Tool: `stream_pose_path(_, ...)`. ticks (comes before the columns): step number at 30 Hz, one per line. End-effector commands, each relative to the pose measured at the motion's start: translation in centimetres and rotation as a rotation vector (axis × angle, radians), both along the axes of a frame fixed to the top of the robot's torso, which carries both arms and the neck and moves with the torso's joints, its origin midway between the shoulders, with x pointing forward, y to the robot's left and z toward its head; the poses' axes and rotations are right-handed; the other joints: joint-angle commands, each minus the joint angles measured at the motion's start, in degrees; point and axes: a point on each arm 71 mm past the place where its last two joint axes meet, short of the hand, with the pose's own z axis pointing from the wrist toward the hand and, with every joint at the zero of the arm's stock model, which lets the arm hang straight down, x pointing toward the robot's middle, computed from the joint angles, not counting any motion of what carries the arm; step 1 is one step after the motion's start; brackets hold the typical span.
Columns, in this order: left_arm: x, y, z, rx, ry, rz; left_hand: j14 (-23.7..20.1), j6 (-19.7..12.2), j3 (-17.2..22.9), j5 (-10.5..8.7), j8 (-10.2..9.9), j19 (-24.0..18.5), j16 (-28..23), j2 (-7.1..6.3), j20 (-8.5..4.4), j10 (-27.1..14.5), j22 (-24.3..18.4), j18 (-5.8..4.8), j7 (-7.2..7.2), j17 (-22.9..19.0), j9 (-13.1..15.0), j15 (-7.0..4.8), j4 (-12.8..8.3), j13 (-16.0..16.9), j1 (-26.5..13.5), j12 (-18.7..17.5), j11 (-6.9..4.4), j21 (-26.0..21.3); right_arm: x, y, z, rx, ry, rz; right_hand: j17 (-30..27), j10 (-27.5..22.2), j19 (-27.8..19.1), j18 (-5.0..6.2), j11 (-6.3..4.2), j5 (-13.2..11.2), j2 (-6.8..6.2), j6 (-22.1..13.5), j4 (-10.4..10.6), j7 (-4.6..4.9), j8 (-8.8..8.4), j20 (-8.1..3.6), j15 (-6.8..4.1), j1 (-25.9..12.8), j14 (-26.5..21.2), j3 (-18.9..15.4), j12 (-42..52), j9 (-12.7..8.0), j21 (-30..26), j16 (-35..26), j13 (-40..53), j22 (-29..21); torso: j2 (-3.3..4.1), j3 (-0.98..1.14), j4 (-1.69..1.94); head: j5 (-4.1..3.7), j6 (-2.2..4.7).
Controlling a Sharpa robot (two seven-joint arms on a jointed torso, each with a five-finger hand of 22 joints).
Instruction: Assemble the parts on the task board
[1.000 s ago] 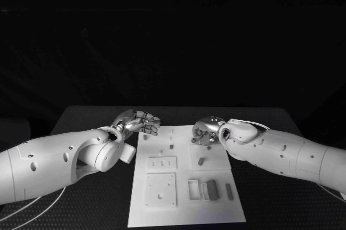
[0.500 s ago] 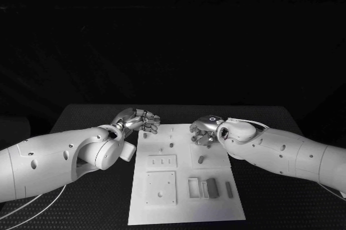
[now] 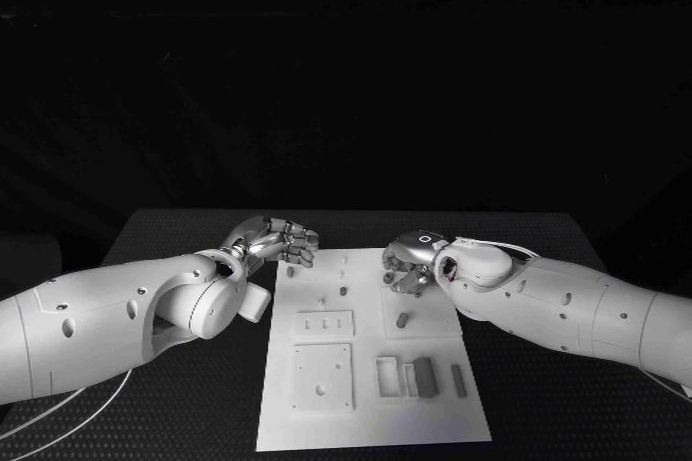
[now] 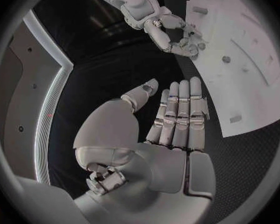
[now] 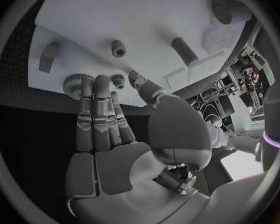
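Both hands hung at the far end of the white board (image 3: pixel 368 381), which lay in the middle of the black table (image 3: pixel 173 241). The left hand (image 3: pixel 277 243) hovered just off the board's far left corner, fingers (image 4: pixel 180 109) straight, side by side and grasping nothing, probably waiting clear. The right hand (image 3: pixel 408 262) sat low over the far right part, fingers (image 5: pixel 96 109) extended and empty beside two small gears (image 5: pixel 77 83), apparently lining up a pick. Upright pegs (image 5: pixel 118 48) stood close by and could crowd that reach. Further parts (image 3: pixel 421 378) lay on top of the board at the near end.
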Motion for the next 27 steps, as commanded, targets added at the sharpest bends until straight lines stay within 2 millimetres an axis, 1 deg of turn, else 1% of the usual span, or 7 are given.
stream_pose_path(1, -0.03, -0.21, 0.13, -0.012, -0.005, -0.008, 0.26, -0.24, -0.05, -0.24, -0.27, -0.19, -0.29, -0.06, 0.03, -0.07, 0.10, 1.03, 0.29, 0.07, -0.10, 0.28, 0.27, 0.09, -0.68, -0.13, 0.12, -0.31, -0.01, 0.14, -0.02, -0.018, -0.018, 0.011, 0.87, 1.76, 0.59, 0.75, -0.60, 0.19, 1.15, 1.98, -0.43, -0.54, 0.80, -0.36, -0.67, -0.24, 0.72, -0.28, 0.70, 0.13, 1.13, 1.15, 0.30, 1.60, 0.06, -0.02, 0.00, -0.07, -0.12)
stream_pose_path(4, -0.05, -0.23, 0.14, -0.013, -0.005, -0.008, 0.27, -0.24, -0.05, -0.24, -0.27, -0.18, -0.30, -0.06, 0.03, -0.07, 0.11, 1.03, 0.30, 0.09, -0.10, 0.28, 0.28, 0.10, -0.69, -0.15, 0.12, -0.31, 0.05, 0.17, -0.07, -0.021, -0.018, 0.011, 1.86, 3.44, 1.24, 0.76, -1.24, 0.18, 2.35, 3.61, -0.34, -1.19, 1.37, -0.79, -1.27, -0.61, 1.37, -0.58, 1.35, 0.17, 2.51, 2.43, 0.62, 1.63, 0.09, -0.03, 0.03, -0.11, -0.25)
stream_pose_path(7, -0.03, -0.28, 0.14, -0.013, -0.005, -0.010, 0.29, -0.24, -0.05, -0.25, -0.28, -0.17, -0.31, -0.05, 0.03, -0.07, 0.12, 1.03, 0.30, 0.10, -0.10, 0.28, 0.30, 0.10, -0.71, -0.16, 0.13, -0.31, 0.06, 0.35, -0.10, -0.021, -0.018, 0.015, 2.53, 4.29, 1.56, 0.76, -1.58, 0.18, 3.77, 4.46, -0.15, -1.52, 1.59, -1.07, -1.61, -1.00, 1.66, -0.57, 1.62, 0.12, 3.44, 3.26, 0.77, 1.63, 0.16, -0.04, 0.01, -0.09, -0.25)
stream_pose_path(10, -0.01, -0.29, 0.13, -0.012, -0.004, -0.010, 0.30, -0.25, -0.05, -0.25, -0.29, -0.16, -0.32, -0.05, 0.03, -0.07, 0.13, 1.03, 0.31, 0.12, -0.11, 0.27, 0.31, 0.11, -0.71, -0.18, 0.13, -0.30, 0.08, 0.54, -0.12, -0.021, -0.018, 0.016, 3.30, 4.99, 1.73, 0.75, -1.87, 0.19, 5.09, 5.14, -0.25, -1.78, 1.67, -1.40, -1.89, -1.25, 1.85, -0.51, 1.76, -0.02, 4.51, 4.18, 0.88, 1.62, 0.21, -0.05, 0.05, -0.09, -0.41)
stream_pose_path(12, -0.01, -0.30, 0.12, -0.012, -0.004, -0.010, 0.31, -0.25, -0.05, -0.25, -0.29, -0.16, -0.32, -0.05, 0.03, -0.06, 0.13, 1.03, 0.31, 0.12, -0.11, 0.27, 0.32, 0.11, -0.72, -0.19, 0.13, -0.30, 0.09, 0.61, -0.13, -0.021, -0.019, 0.017, 3.66, 5.12, 1.62, 0.74, -1.93, 0.19, 5.53, 5.30, -0.40, -1.85, 1.58, -1.53, -1.96, -1.38, 1.75, -0.49, 1.68, -0.15, 5.02, 4.55, 0.87, 1.60, 0.21, -0.07, 0.02, -0.06, -0.47)
stream_pose_path(23, -0.08, -0.35, 0.12, -0.014, 0.000, -0.014, 0.33, -0.26, -0.04, -0.26, -0.32, -0.16, -0.36, -0.07, 0.03, -0.08, 0.16, 1.04, 0.32, 0.16, -0.12, 0.27, 0.32, 0.13, -0.72, -0.25, 0.15, -0.31, 0.25, 0.83, -0.26, -0.034, -0.022, 0.013, 4.36, 5.24, 0.95, 0.64, -1.91, 0.19, 5.38, 5.41, -0.61, -1.82, 1.15, -1.77, -1.94, -1.47, 1.23, -0.60, 1.26, -0.54, 6.37, 5.19, 0.77, 1.53, 0.17, -0.09, 0.01, 0.09, -1.20)
stream_pose_path(27, -0.03, -0.35, 0.11, -0.013, 0.000, -0.013, 0.33, -0.28, -0.04, -0.27, -0.33, -0.16, -0.37, -0.09, 0.03, -0.09, 0.17, 1.04, 0.32, 0.18, -0.12, 0.27, 0.32, 0.13, -0.72, -0.28, 0.15, -0.32, 0.17, 0.98, -0.55, -0.044, -0.015, 0.016, 4.51, 5.21, 0.80, 0.63, -1.89, 0.19, 4.92, 5.38, -0.66, -1.79, 1.02, -1.84, -1.92, -1.35, 1.18, -0.69, 1.11, -0.64, 6.75, 5.36, 0.73, 1.53, 0.20, -0.10, -0.03, 0.12, -1.31)
